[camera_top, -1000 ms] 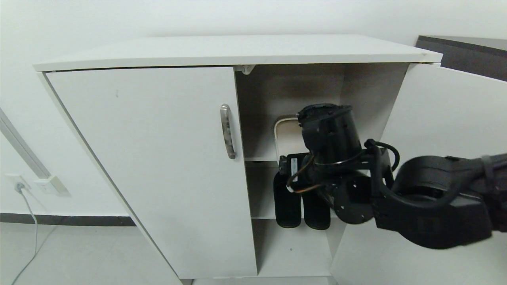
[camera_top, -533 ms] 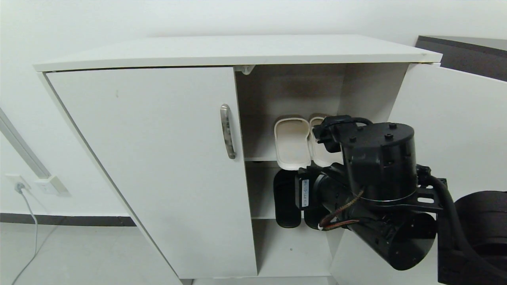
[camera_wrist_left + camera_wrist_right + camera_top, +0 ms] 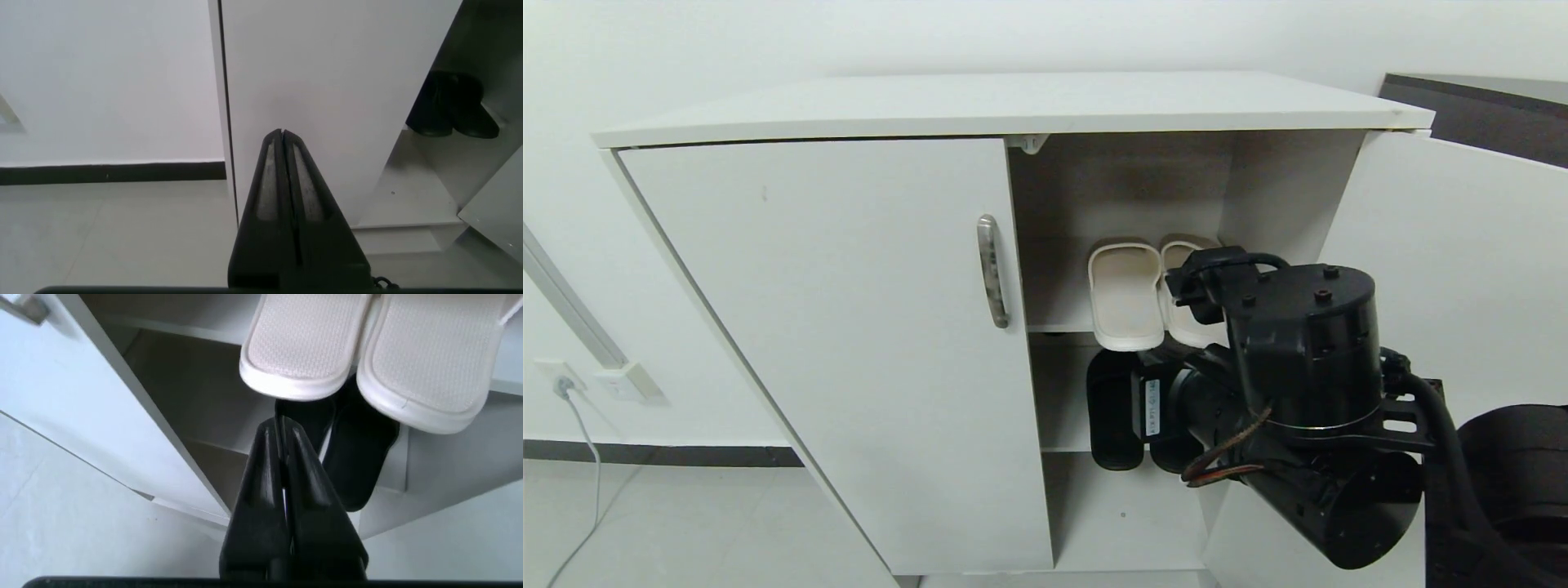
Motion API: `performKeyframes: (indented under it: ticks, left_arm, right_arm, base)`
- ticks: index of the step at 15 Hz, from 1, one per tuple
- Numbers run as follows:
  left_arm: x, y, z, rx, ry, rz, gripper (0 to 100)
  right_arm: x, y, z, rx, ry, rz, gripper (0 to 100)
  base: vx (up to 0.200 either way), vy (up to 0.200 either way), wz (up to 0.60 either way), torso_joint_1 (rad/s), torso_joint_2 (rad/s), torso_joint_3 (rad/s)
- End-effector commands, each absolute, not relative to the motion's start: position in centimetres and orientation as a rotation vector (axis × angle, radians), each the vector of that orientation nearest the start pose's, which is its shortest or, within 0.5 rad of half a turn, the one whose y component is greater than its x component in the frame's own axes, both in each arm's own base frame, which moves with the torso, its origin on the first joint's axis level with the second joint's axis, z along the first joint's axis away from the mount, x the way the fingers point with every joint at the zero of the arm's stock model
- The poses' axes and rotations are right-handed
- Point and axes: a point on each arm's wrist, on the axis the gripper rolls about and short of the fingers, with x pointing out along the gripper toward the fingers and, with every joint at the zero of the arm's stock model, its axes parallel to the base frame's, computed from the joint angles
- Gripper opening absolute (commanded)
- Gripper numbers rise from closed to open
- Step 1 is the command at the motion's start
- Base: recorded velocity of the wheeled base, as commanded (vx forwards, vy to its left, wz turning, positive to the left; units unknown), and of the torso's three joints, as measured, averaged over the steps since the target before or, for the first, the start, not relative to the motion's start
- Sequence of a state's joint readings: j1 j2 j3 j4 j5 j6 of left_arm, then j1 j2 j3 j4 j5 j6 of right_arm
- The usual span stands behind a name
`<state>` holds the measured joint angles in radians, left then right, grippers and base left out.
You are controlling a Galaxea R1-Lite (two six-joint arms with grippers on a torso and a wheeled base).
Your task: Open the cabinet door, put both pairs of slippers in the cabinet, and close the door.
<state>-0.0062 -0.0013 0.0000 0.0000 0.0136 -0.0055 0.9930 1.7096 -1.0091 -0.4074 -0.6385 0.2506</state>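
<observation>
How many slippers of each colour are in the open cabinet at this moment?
Cream-white textured slippers: 2
Black slippers: 2
Total: 4

- I see a plain white wall (image 3: 686,49) behind and to the left of the cabinet (image 3: 833,343).
- A dark skirting strip (image 3: 645,453) runs along its foot, above a pale grey, glossy floor (image 3: 686,531).
- Low on the wall sits a socket (image 3: 556,380) with a grey cable (image 3: 596,457) hanging to the floor, and a second plate (image 3: 625,380) is just beside it.
- A grey rail (image 3: 564,302) slants down the wall toward them.
- At the far right, a dark panel (image 3: 1486,106) shows beyond the cabinet top.
</observation>
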Motion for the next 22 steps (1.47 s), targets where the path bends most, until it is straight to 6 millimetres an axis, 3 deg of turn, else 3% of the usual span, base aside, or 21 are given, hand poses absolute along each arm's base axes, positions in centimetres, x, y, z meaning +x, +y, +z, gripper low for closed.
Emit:
performKeyframes:
  ticks: [1,3,12,19,22]
  left_arm:
    - [-2.3,0.0,7.5,-0.006,0.0,0.008,0]
    - [-2.3,0.0,7.5,-0.005,0.0,0.006,0]
    - [-2.3,0.0,7.5,-0.006,0.0,0.006,0]
    - [-2.3,0.0,7.5,-0.006,0.0,0.006,0]
    - [-2.3,0.0,7.5,-0.006,0.002,0.006,0]
  right_arm:
    - [18.6,26.1,20.9,0.021,0.255,0.32,0]
    - [18.7,26.1,20.8,0.02,0.256,0.32,0]
    - [18.7,25.9,20.2,0.005,0.269,0.311,0]
    - [20.2,25.1,18.9,-0.035,0.266,0.267,0]
    - [20.4,25.1,18.2,-0.054,0.245,0.272,0]
  base:
    - [0.0,0.0,0.0,0.0,0.0,0.0]
    - [0.0,0.0,0.0,0.0,0.0,0.0]
    - [-0.2,0.0,0.0,0.002,0.0,0.003]
    - [-0.2,0.0,0.0,0.002,0.0,0.004]
    - [0.0,0.0,0.0,0.0,0.0,0.0]
